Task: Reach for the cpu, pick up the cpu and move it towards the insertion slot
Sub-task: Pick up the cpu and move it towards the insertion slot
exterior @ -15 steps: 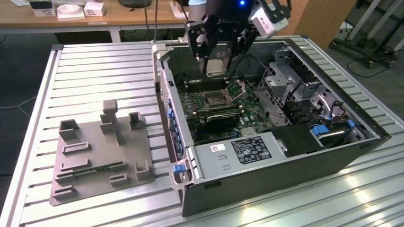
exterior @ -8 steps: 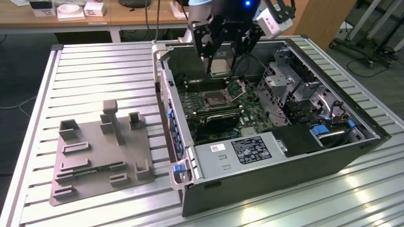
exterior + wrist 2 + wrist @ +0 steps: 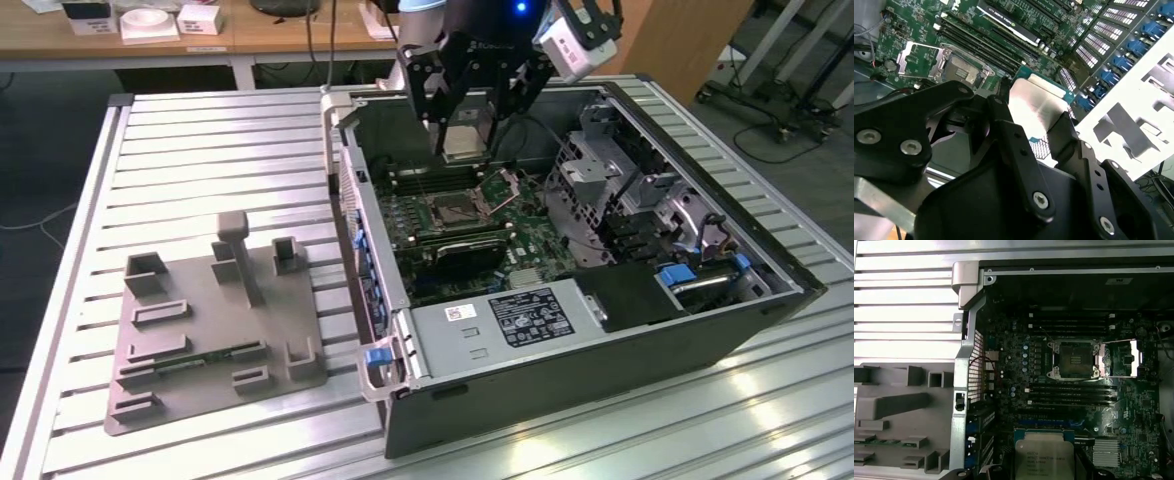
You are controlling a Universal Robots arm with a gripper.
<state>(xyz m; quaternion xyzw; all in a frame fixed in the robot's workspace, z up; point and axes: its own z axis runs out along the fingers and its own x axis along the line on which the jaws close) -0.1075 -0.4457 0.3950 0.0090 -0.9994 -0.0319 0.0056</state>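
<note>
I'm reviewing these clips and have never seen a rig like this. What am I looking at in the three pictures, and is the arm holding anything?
One robot arm works over an open computer case lying on a slatted metal table. The exterior view is from a camera off the arm; both wrist views come from cameras riding on it. The black gripper holds the cpu, a flat silvery chip, also seen in the second wrist view and first wrist view. It hangs above the motherboard, apart from the insertion slot, the square socket standing open. Beside the case lies a grey fixture plate.
</note>
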